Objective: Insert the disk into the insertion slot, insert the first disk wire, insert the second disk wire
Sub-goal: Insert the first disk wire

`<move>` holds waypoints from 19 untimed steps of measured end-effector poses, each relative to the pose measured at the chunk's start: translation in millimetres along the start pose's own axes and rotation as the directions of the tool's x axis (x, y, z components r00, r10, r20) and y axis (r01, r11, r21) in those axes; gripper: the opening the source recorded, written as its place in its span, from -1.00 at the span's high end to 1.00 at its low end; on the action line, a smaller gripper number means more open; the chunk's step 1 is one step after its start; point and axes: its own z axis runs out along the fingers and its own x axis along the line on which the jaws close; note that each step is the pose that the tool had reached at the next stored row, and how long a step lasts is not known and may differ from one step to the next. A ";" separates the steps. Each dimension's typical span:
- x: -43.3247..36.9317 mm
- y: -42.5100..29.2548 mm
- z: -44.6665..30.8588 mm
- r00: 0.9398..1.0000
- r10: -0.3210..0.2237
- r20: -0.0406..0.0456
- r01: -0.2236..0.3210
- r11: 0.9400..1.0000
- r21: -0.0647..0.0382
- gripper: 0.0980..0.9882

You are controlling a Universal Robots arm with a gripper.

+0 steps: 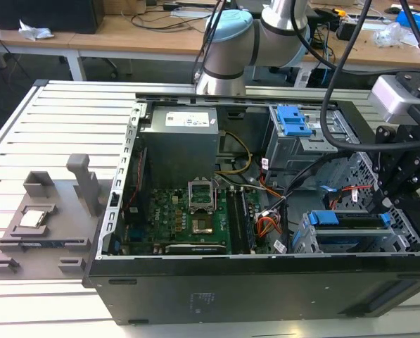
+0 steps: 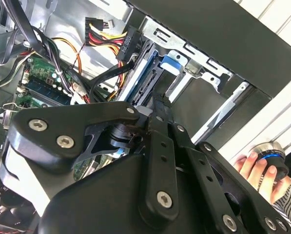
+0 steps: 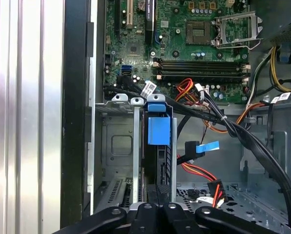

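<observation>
The disk (image 1: pixel 350 224), in its blue carrier (image 3: pixel 159 129), sits inside the insertion slot (image 1: pixel 302 239) of the low grey cage at the exterior view's right. In both wrist views its connector end (image 2: pixel 144 90) faces my gripper. My gripper (image 3: pixel 158 194) hangs over that end with its fingers (image 2: pixel 160 109) close together and nothing between them, the tips at the disk's edge. One disk wire (image 1: pixel 355 189), black with a blue tab, lies loose behind the cage. A bundle of orange, yellow and black wires ends in a free black plug (image 2: pixel 126 45).
The open computer case (image 1: pixel 266 289) lies on a slatted table. A taller cage with a blue latch (image 1: pixel 293 121) stands behind the low one. The motherboard (image 3: pixel 203 44) and black cables (image 3: pixel 242 134) are close by. A person's hand (image 2: pixel 256 171) rests on a knob outside the case.
</observation>
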 end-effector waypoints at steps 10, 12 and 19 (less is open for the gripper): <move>-0.1 -0.6 0.1 1.000 0.000 0.000 0.000 1.000 0.000 0.54; -4.0 -0.7 0.2 1.000 0.000 -0.001 0.000 1.000 0.000 0.54; -44.7 -5.6 0.0 1.000 -0.001 -0.016 0.001 1.000 0.000 0.54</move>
